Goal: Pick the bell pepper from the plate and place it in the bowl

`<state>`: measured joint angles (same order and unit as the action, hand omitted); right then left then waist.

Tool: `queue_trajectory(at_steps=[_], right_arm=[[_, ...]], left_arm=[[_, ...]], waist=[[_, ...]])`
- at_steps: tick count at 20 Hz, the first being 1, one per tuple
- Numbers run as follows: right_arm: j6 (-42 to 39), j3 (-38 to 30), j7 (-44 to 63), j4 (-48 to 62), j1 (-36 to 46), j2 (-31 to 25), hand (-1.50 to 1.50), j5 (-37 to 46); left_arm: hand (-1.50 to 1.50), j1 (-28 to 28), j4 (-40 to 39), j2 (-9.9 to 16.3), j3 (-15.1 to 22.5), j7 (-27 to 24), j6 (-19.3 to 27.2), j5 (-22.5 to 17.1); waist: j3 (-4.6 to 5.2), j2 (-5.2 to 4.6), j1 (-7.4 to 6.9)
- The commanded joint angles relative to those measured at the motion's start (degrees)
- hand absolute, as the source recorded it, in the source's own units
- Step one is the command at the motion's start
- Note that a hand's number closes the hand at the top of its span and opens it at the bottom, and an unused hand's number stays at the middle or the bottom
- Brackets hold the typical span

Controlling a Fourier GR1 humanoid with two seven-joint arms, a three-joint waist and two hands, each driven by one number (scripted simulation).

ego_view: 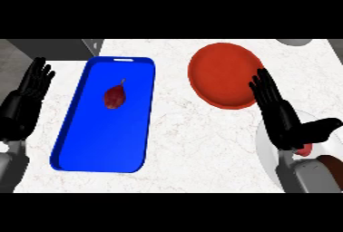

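Observation:
A red round bowl [224, 74] sits at the back right of the counter. At the right edge lies a white plate [266, 147], largely hidden by my right hand [285, 122] and forearm. A small red patch, apparently the bell pepper [306, 150], peeks out on the plate just under that hand's thumb. The right hand hovers over the plate's left part, open, fingers straight and pointing towards the bowl's near rim, thumb stretched to the right. My left hand [26, 97] rests open at the left edge, fingers up.
A long blue tray [84, 149] lies left of centre with a dark red stemmed fruit [115, 97] in its far half. A brown object [332, 161] shows at the plate's right edge. A grey round thing [295, 41] sits at the back right corner.

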<state>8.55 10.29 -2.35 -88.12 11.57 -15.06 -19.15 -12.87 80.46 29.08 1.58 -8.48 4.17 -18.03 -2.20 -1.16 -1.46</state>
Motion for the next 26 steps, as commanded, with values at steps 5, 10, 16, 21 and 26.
queue_trajectory(at_steps=[5, 10, 16, 21, 26], right_arm=[[18.1, -12.5, -7.0, 5.9, -8.3, -4.4, 1.5, 9.8], [35.6, -12.1, -11.4, 10.7, -12.5, -7.1, -1.5, 26.9], [50.3, -2.9, -14.1, 8.2, -14.9, 1.2, -1.5, 42.6], [52.6, -3.6, 6.5, 9.4, -16.3, 1.9, -1.5, 61.2], [38.5, -6.5, 22.4, 8.3, -17.0, 1.3, -1.5, 70.6]], left_arm=[[0.0, 2.3, -0.9, 0.5, 2.5, 9.0, -0.9, -0.5], [0.0, 2.7, -0.8, -1.0, 5.3, 12.9, -3.0, -1.8], [0.0, 2.3, 5.1, -0.6, 5.5, 19.6, -2.5, -2.8], [0.0, -0.4, 4.6, -1.1, 5.4, 20.6, -2.4, -2.5], [0.0, 1.5, 3.9, -1.5, 5.8, 19.5, -2.9, -2.1]], waist=[[2.09, 1.13, 4.55], [2.13, 1.03, 4.06], [2.25, 1.36, 1.3], [2.64, 1.2, 1.76], [2.9, 0.97, 1.52]])
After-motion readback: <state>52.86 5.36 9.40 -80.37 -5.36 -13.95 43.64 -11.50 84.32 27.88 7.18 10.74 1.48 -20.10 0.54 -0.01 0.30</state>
